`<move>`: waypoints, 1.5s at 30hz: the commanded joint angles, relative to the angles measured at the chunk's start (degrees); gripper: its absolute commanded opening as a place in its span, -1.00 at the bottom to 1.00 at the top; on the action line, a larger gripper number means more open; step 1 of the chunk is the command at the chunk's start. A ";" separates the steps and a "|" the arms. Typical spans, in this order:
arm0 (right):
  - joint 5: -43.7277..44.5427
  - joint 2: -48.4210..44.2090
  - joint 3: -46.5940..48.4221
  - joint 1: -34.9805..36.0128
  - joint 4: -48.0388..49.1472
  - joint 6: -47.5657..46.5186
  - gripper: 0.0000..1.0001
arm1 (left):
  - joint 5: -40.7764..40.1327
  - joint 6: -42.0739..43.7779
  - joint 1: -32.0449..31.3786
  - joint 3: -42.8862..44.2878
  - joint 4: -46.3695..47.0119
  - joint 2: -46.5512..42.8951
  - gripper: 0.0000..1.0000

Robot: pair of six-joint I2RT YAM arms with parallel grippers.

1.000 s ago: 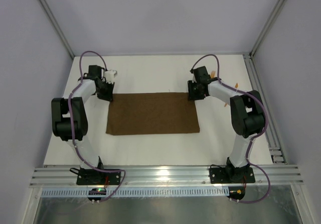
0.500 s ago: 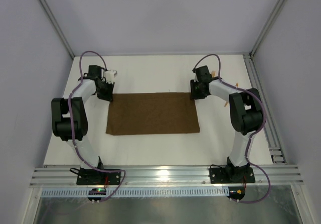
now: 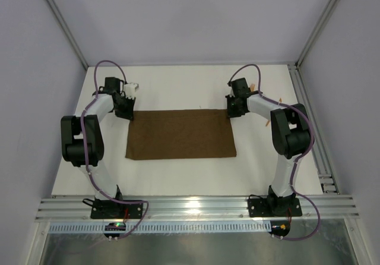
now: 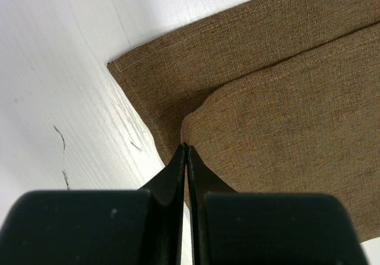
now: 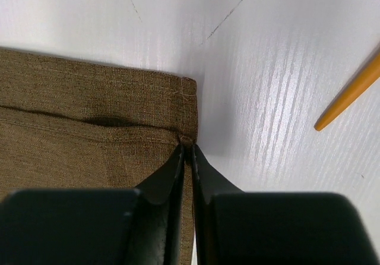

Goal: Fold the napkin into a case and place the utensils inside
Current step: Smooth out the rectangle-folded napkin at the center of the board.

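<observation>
The brown napkin (image 3: 181, 134) lies flat mid-tabletop (image 3: 178, 87), a wide folded rectangle, not yet a narrow case. The left gripper (image 4: 184, 149) is pinched tight on the upper layer's far-left corner, and the right gripper (image 5: 187, 146) is nipped onto the far-right corner. It is a matched hold, I'd guess, so both arms can draw that edge nearward for another fold. An orange utensil (image 5: 350, 95) lies right of the cloth — out of the way.
</observation>
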 commanded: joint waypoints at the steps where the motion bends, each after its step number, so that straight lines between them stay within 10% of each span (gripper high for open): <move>1: 1.50 -1.92 0.67 0.05 0.23 -0.57 -0.84 | 0.44 -0.20 -0.22 0.84 0.23 -0.20 -1.00; 13: 7.30 -4.56 0.31 1.37 -0.56 -1.62 -0.94 | 0.44 -0.20 -0.22 1.10 0.14 -0.64 -1.00; 34: 8.88 -5.18 -0.48 4.79 -1.44 -0.13 -0.54 | 0.97 -0.38 -0.22 1.10 0.23 -0.29 -1.00; 45: 10.02 -5.62 -0.21 5.76 -1.70 -0.13 -0.78 | 1.06 -0.38 -0.14 1.10 0.14 -0.20 -1.00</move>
